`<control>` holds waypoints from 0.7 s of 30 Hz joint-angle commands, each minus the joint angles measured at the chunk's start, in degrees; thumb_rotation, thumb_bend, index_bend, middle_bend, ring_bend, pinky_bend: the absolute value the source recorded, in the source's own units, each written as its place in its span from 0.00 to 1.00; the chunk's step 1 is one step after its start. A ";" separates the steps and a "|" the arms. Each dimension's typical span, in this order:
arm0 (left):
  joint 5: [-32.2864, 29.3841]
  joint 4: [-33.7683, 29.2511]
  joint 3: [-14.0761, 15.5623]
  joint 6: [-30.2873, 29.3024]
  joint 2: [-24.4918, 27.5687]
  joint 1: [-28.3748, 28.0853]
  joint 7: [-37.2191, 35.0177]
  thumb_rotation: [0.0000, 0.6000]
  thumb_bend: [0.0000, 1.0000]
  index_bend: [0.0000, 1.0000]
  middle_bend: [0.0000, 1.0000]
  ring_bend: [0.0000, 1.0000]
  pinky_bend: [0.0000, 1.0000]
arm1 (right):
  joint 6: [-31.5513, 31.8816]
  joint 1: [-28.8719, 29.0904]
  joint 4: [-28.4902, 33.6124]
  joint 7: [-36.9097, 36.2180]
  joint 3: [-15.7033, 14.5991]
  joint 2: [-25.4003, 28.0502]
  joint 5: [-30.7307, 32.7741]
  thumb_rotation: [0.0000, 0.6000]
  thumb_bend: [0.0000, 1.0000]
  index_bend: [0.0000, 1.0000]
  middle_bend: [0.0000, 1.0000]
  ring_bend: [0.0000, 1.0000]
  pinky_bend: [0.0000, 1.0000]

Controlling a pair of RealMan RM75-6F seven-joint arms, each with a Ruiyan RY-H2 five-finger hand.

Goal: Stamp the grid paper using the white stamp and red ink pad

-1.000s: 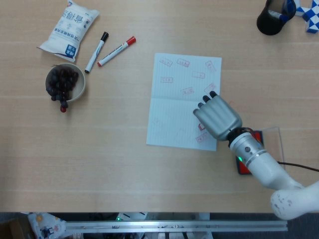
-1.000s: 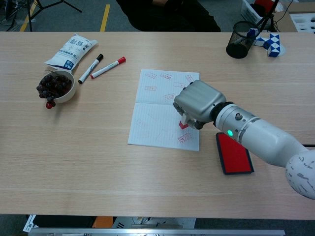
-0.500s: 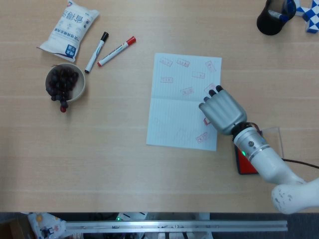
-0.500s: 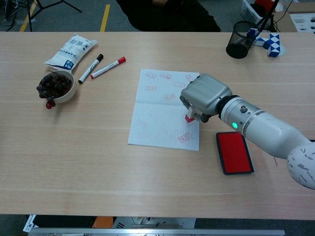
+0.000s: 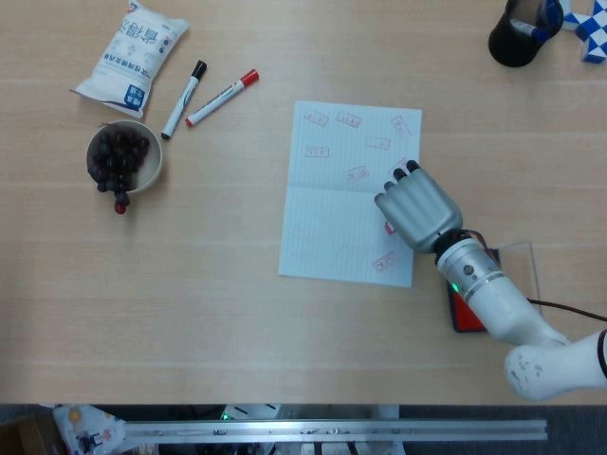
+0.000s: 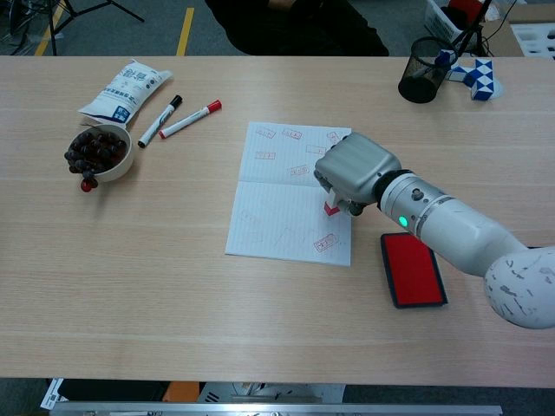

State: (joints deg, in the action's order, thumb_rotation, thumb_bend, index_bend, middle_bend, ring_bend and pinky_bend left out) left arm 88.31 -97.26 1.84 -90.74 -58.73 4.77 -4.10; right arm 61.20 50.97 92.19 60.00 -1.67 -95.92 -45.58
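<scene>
The grid paper [image 5: 334, 204] [image 6: 277, 204] lies mid-table and carries several red stamp marks. My right hand [image 5: 417, 209] [image 6: 354, 172] is over its right edge, fingers curled around the white stamp [image 6: 332, 206], whose red base touches the paper in the chest view. From the head view the stamp is almost hidden under the hand. The red ink pad [image 6: 413, 269] [image 5: 462, 311] lies open just right of the paper, near my forearm. My left hand is not in either view.
A bowl of dark grapes [image 5: 123, 156], two markers [image 5: 207, 95] and a white packet [image 5: 133, 52] sit at the left. A black mesh pen cup [image 5: 517, 33] and a blue-white toy [image 6: 479, 76] stand at the far right corner.
My right hand lifted the stamp from the lower right of the paper, carried it a little up the sheet along the right edge, and now presses it down there.
</scene>
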 commanded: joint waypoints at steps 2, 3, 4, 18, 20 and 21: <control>-0.03 0.04 0.02 0.10 -0.02 -0.02 0.07 1.00 0.17 0.14 0.11 0.16 0.10 | -0.39 0.20 -0.86 0.38 0.01 -0.89 0.24 1.00 0.37 0.67 0.50 0.32 0.29; -0.04 0.04 0.02 0.13 -0.02 -0.04 0.10 1.00 0.17 0.15 0.11 0.16 0.10 | -0.53 0.27 -1.12 0.57 -0.04 -1.16 0.33 1.00 0.37 0.67 0.50 0.32 0.29; -0.07 0.02 0.02 0.18 -0.02 -0.05 0.15 1.00 0.17 0.15 0.11 0.16 0.10 | -0.69 0.37 -1.44 0.86 -0.13 -1.56 0.45 1.00 0.37 0.67 0.50 0.32 0.29; -0.14 0.23 0.12 0.30 -0.19 0.02 0.25 1.00 0.17 0.15 0.11 0.16 0.10 | -1.00 0.33 -5.57 3.35 -1.59 -5.17 0.38 1.00 0.37 0.72 0.52 0.33 0.29; -0.14 0.29 0.13 0.33 -0.24 0.02 0.23 1.00 0.17 0.14 0.11 0.16 0.10 | -1.04 0.24 -5.79 3.35 -1.56 -5.38 0.32 1.00 0.37 0.72 0.52 0.33 0.29; -0.15 0.33 0.13 0.31 -0.25 0.04 0.22 1.00 0.18 0.14 0.11 0.16 0.10 | -1.03 0.19 -5.92 3.39 -1.59 -5.48 0.22 1.00 0.37 0.72 0.52 0.33 0.29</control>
State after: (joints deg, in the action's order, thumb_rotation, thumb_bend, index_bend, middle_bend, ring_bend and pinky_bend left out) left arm 88.16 -96.93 1.97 -90.42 -58.98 4.80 -3.88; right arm 60.17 51.18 86.31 63.37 -3.25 -101.36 -45.32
